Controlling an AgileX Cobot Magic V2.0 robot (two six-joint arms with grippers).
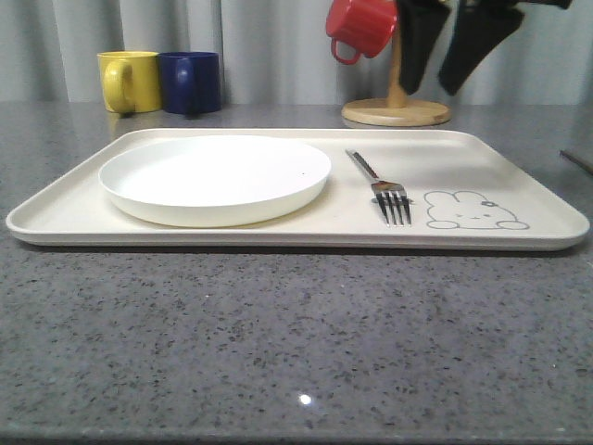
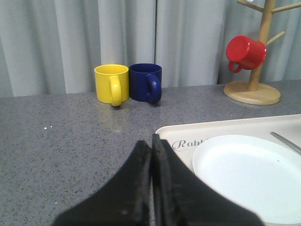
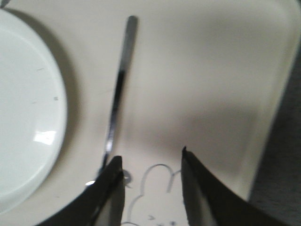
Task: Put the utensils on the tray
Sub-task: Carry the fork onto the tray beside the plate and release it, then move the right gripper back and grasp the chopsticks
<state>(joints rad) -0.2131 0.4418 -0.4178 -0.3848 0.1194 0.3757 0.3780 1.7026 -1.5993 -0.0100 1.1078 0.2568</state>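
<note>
A silver fork point(image 1: 382, 188) lies on the cream tray point(image 1: 463, 153) just right of the plate, its tines toward me beside the grey rabbit drawing point(image 1: 473, 211). My right gripper point(image 1: 432, 91) hangs open high over the tray's back right part. In the right wrist view its open fingers point(image 3: 151, 157) frame the rabbit's ears, with the fork handle point(image 3: 120, 80) just beside one finger and nothing between them. My left gripper point(image 2: 151, 141) is shut and empty, over the table by the tray corner point(image 2: 178, 129) with the "Rabbit" script. The fork's handle end point(image 2: 287, 141) shows there too.
A round white plate point(image 1: 215, 176) fills the tray's left half. Yellow point(image 1: 130, 81) and blue point(image 1: 190, 82) mugs stand behind the tray at the left. A wooden mug tree point(image 1: 397, 111) carries a red mug point(image 1: 361, 26). A thin dark strip point(image 1: 576, 160) lies off the tray's right edge.
</note>
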